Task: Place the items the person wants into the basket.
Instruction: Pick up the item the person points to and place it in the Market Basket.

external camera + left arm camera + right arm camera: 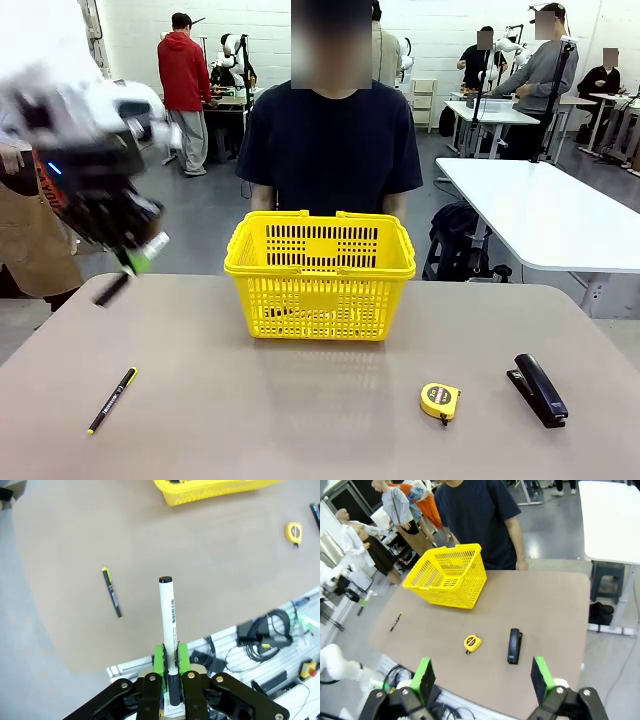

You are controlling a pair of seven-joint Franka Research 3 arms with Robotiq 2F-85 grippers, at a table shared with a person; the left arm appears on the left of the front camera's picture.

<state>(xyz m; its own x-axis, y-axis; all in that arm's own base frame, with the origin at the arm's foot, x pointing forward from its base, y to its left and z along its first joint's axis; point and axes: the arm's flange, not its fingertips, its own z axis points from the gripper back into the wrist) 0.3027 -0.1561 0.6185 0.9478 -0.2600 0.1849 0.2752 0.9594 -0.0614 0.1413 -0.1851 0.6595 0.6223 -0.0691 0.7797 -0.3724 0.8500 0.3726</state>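
Above the 9 o'clock edge of the brown worktop [300,420], the left tool [135,258] hangs in the air, blurred. Its green pads are clamped tight on a slim white marker with a black cap [167,615], which sticks out straight beyond the fingertips. At 12 o'clock, just in front of the person in a dark navy T-shirt [335,140], a bright yellow plastic lattice basket [320,275] stands upright with both handles folded down on its rim. A dark shape shows through the lattice low at its 7 o'clock corner, too hidden to identify. A black desk stapler [540,390] lies at 4 o'clock, with a small round yellow tape measure [440,401] near it at 5 o'clock. A thin black pen with yellow accents [112,401] lies at 8 o'clock. The right tool [481,677] has its jaws spread wide with nothing between them.
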